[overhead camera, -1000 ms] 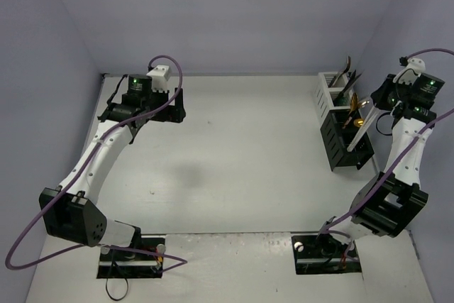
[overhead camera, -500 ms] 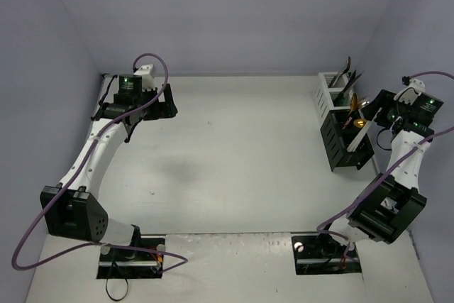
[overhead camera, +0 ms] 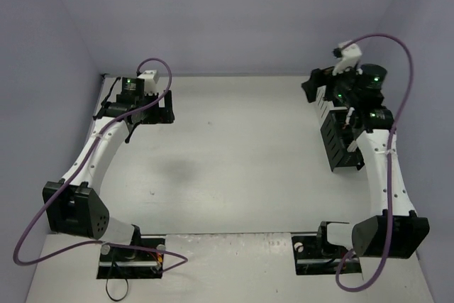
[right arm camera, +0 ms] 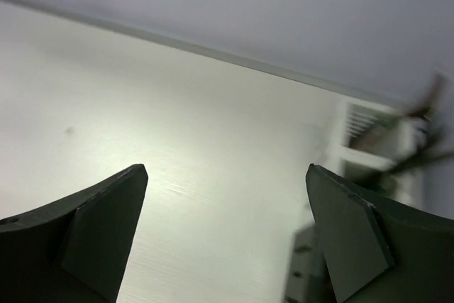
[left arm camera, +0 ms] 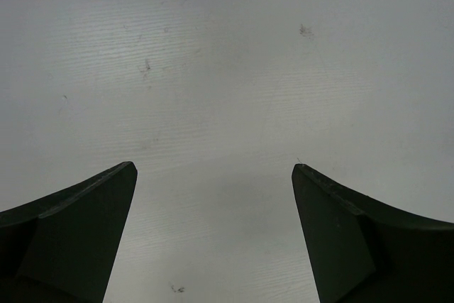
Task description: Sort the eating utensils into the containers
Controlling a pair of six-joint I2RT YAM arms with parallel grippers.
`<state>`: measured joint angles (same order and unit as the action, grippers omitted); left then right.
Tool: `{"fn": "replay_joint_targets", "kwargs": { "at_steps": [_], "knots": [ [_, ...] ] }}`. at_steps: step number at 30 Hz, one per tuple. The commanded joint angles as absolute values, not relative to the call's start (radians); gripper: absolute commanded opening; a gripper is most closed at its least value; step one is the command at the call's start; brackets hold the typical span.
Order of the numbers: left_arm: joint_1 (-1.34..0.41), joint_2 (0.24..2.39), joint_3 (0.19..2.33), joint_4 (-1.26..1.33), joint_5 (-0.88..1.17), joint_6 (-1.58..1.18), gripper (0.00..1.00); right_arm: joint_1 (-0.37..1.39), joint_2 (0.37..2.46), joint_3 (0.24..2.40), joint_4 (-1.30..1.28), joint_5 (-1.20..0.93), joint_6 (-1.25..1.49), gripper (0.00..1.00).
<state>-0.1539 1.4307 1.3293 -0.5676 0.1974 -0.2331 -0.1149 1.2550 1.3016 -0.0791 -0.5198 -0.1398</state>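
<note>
The white container (overhead camera: 325, 104) and the black slotted container (overhead camera: 342, 148) stand at the table's far right, largely covered by my right arm in the top view. My right gripper (overhead camera: 312, 86) hovers at the white container's far left corner, open and empty (right arm camera: 227, 168). In the right wrist view the white container (right arm camera: 365, 136) is blurred, with dark eating utensils (right arm camera: 420, 124) sticking out of it; the black container's corner (right arm camera: 303, 274) shows below. My left gripper (overhead camera: 156, 110) is at the far left, open (left arm camera: 213, 168) over bare table.
Purple cables loop over both arms. The side walls stand close to each gripper. The arm bases (overhead camera: 131, 257) sit at the near edge. The table (overhead camera: 241, 154) between the arms shows only a faint dark smudge.
My right gripper opened and let go of a long pale utensil over the black container, then swung up and left to the white container. The left arm drifted slightly toward the far left corner.
</note>
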Motion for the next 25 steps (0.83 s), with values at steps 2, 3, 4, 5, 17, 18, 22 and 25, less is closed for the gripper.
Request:
{"fn": "replay_joint_targets", "kwargs": {
  "at_steps": [2, 3, 4, 5, 17, 18, 22, 25],
  "knots": [
    [-0.146, 1.395, 1.371, -0.605, 0.100, -0.172, 0.90, 0.094, 1.373, 1.324, -0.047, -0.341, -0.168, 0.97],
    [-0.145, 1.391, 1.365, -0.607, 0.088, -0.169, 0.90, 0.114, 1.409, 1.334, -0.048, -0.328, -0.158, 0.97],
    [-0.144, 1.387, 1.354, -0.607, 0.076, -0.167, 0.90, 0.128, 1.447, 1.342, -0.048, -0.315, -0.150, 0.97],
    [-0.142, 1.384, 1.339, -0.607, 0.062, -0.167, 0.90, 0.138, 1.477, 1.347, -0.048, -0.300, -0.143, 0.98],
    [-0.139, 1.373, 1.263, -0.594, 0.009, -0.124, 0.90, 0.240, 1.615, 1.316, 0.018, -0.179, -0.050, 0.99],
    [-0.139, 1.376, 1.264, -0.595, 0.009, -0.124, 0.90, 0.245, 1.614, 1.315, 0.024, -0.174, -0.049, 0.99],
    [-0.140, 1.385, 1.272, -0.597, 0.009, -0.125, 0.90, 0.258, 1.604, 1.310, 0.028, -0.168, -0.049, 1.00],
    [-0.139, 1.366, 1.271, -0.591, 0.021, -0.127, 0.90, 0.261, 1.587, 1.303, 0.028, -0.169, -0.050, 1.00]
  ]
}}
